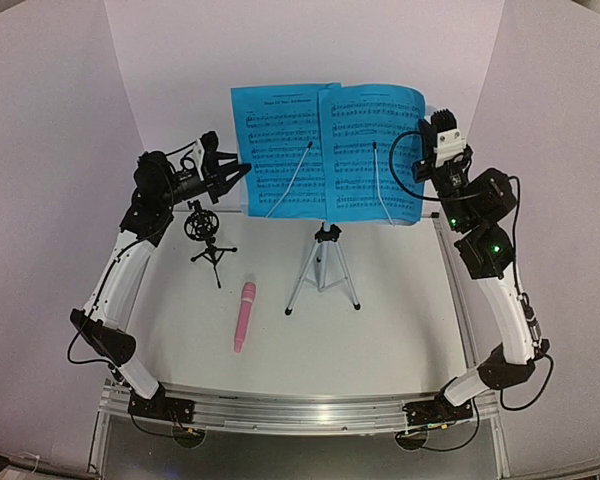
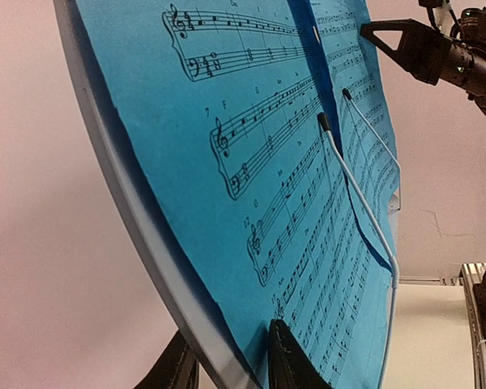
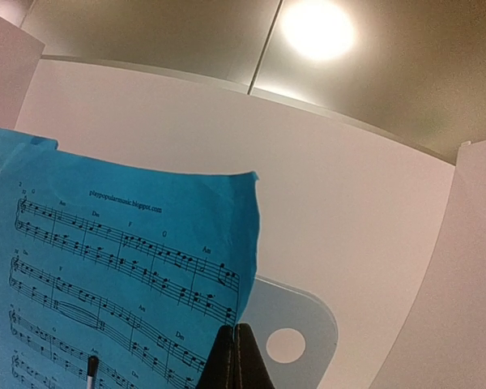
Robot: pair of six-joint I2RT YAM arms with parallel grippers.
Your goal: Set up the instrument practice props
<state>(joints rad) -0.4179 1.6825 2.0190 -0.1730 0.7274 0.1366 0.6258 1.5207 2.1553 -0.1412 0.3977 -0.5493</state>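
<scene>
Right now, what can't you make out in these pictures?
- Top external: music stand plate hidden behind the blue sheets; their titles too small.
- Left wrist: left gripper fingertips cut off by the bottom edge; grip on the stand unclear.
- Right wrist: right gripper shut at a sheet's edge; its own fingers hide whether paper is pinched.

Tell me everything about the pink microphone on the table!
The pink microphone is a slim stick that looks like plastic, a deeper pink at its far end. It lies flat on the white table, between the black mic holder and the silver tripod, apart from both. Only the table touches it.
</scene>
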